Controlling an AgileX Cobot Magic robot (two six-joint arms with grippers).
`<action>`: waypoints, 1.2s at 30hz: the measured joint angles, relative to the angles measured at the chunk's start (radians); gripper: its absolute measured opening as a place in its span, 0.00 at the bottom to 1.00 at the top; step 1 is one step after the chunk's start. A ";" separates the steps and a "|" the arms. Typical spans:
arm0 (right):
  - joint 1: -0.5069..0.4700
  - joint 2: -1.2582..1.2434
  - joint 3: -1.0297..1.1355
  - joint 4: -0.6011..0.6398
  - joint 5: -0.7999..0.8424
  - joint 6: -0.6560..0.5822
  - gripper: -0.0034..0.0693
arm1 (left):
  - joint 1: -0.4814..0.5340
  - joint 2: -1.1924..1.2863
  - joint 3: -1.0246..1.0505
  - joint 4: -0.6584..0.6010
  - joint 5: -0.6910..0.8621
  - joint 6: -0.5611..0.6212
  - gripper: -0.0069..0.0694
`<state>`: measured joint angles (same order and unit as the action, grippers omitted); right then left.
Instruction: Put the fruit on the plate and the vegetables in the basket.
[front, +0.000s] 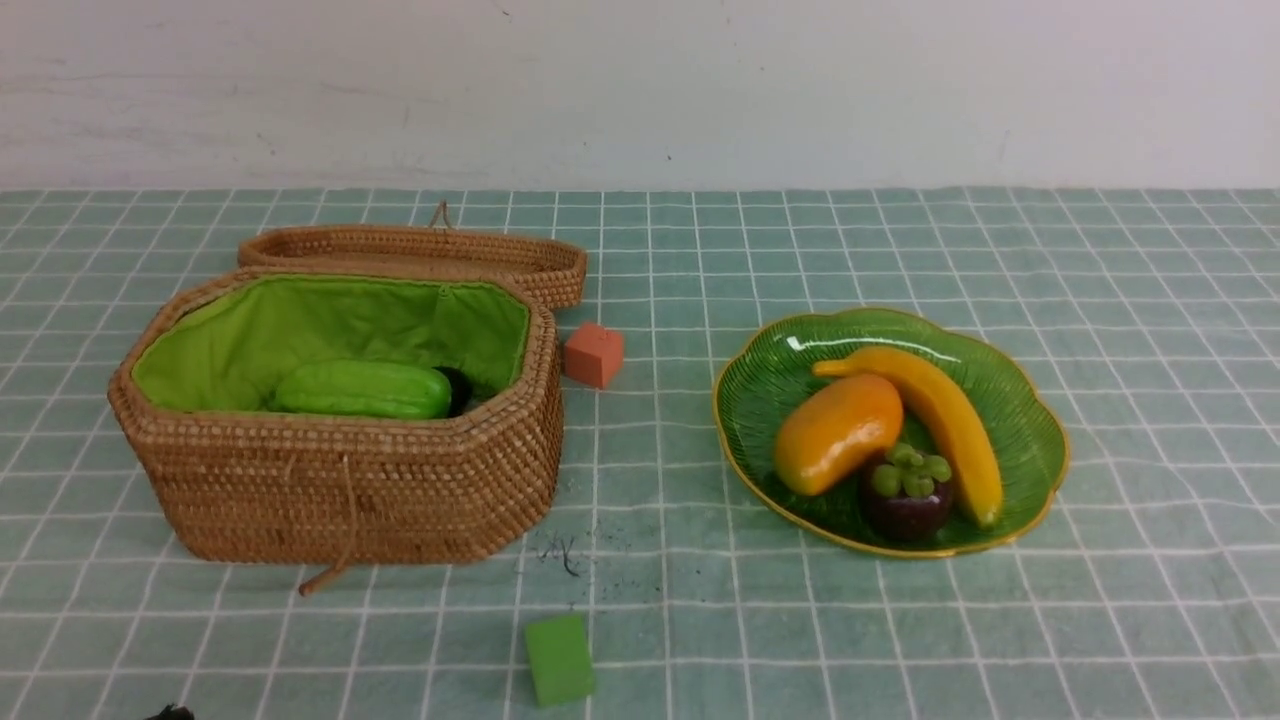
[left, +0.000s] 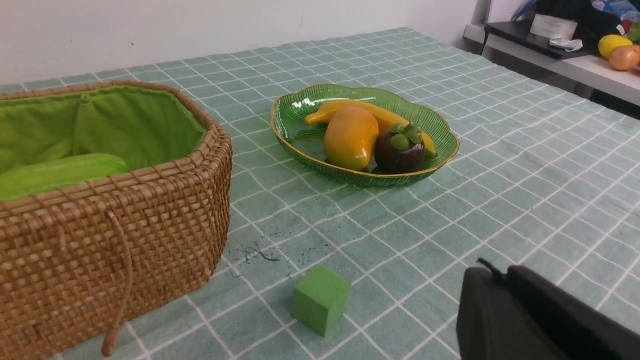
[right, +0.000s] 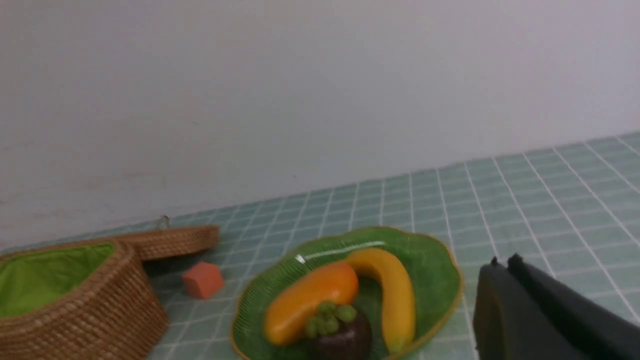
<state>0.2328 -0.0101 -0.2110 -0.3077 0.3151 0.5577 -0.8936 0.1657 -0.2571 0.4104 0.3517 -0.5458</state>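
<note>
Wicker basket (front: 340, 470) holds a green gourd (front: 362, 390); banana (front: 940, 420), mango (front: 838, 433) and mangosteen (front: 908, 495) lie on the green plate (front: 1030, 440). Both pincers are closed, empty.

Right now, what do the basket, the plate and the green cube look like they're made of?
Basket: woven wicker, matte brown, with a bright green cloth lining. Plate: probably glass, maybe clear plastic; glossy, ribbed, see-through green with a gold rim. Green cube: likely foam or painted wood; dull and even, no shine.
</note>
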 joint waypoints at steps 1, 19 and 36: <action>-0.034 0.000 0.034 0.000 0.000 0.002 0.03 | 0.000 0.000 0.000 0.000 0.001 0.000 0.14; -0.172 0.000 0.237 0.127 -0.102 -0.233 0.03 | 0.000 0.000 0.000 0.000 0.001 0.000 0.14; -0.193 -0.001 0.233 0.360 0.048 -0.604 0.03 | 0.000 0.000 0.000 0.000 0.004 0.000 0.16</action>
<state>0.0401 -0.0110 0.0222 0.0518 0.3633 -0.0467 -0.8936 0.1657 -0.2571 0.4104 0.3554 -0.5458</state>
